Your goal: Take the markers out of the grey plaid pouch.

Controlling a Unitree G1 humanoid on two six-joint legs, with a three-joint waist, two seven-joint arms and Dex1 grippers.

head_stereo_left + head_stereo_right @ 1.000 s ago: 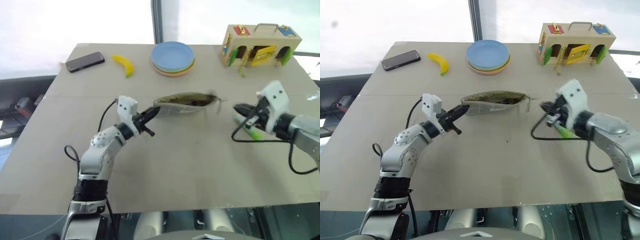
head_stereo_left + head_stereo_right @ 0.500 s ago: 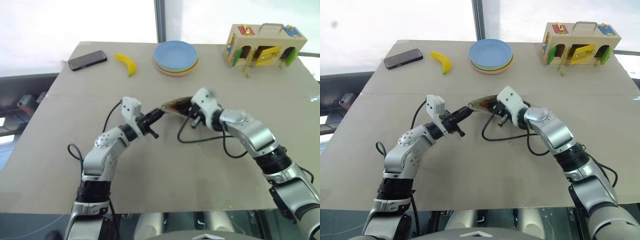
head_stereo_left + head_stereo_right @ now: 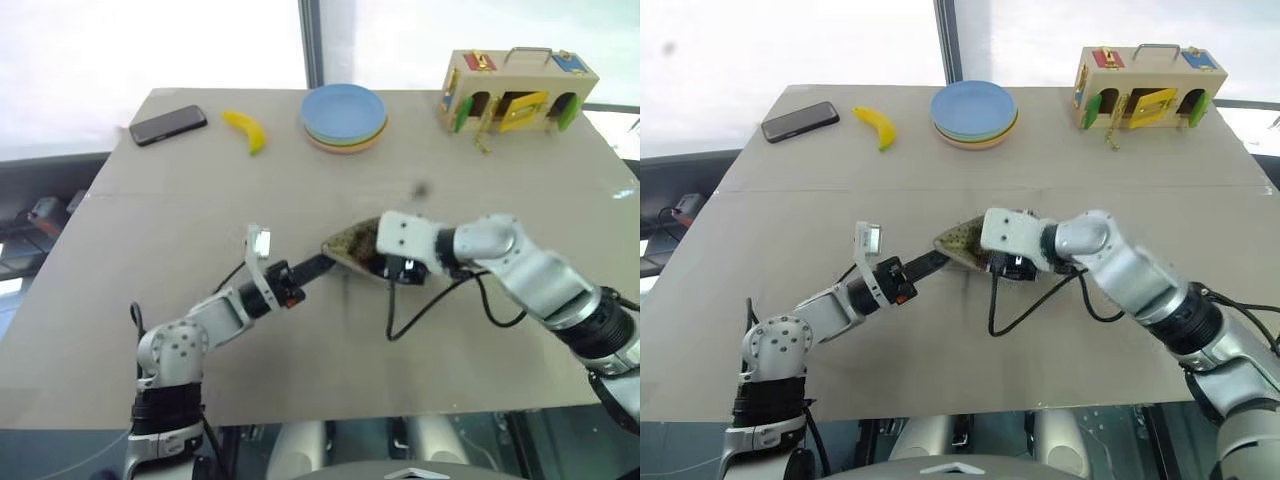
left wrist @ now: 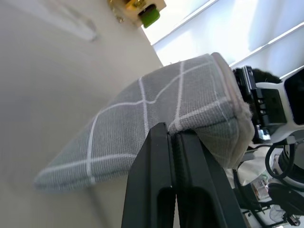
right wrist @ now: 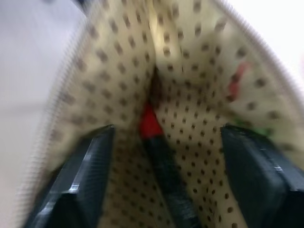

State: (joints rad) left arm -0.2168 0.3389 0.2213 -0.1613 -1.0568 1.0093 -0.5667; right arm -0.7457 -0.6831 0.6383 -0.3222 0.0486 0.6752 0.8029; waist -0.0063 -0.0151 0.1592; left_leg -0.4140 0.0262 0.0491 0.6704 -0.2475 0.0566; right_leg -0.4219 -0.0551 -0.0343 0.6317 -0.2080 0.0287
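The grey plaid pouch point(image 3: 348, 243) is held just above the middle of the table, its mouth turned to the right. My left gripper point(image 3: 320, 266) is shut on the pouch's left end, its fingers point(image 4: 164, 156) pinching the plaid fabric point(image 4: 156, 109). My right gripper point(image 3: 388, 266) has its tips in the pouch's mouth. In the right wrist view its fingers point(image 5: 90, 161) stand open inside the dotted tan lining point(image 5: 190, 71). Between them lies one of the markers point(image 5: 151, 124), dark with a red end, untouched by either finger.
Along the far edge are a black phone point(image 3: 168, 124), a yellow banana point(image 3: 246, 130), a stack of plates point(image 3: 344, 113) and a wooden latch box point(image 3: 515, 90). A black cable point(image 3: 420, 312) loops from my right wrist down over the table.
My right gripper swung in from the right side of the table to the pouch's mouth and opened; the green stick it held is gone from it. My left gripper rolled and drew the pouch nearer.
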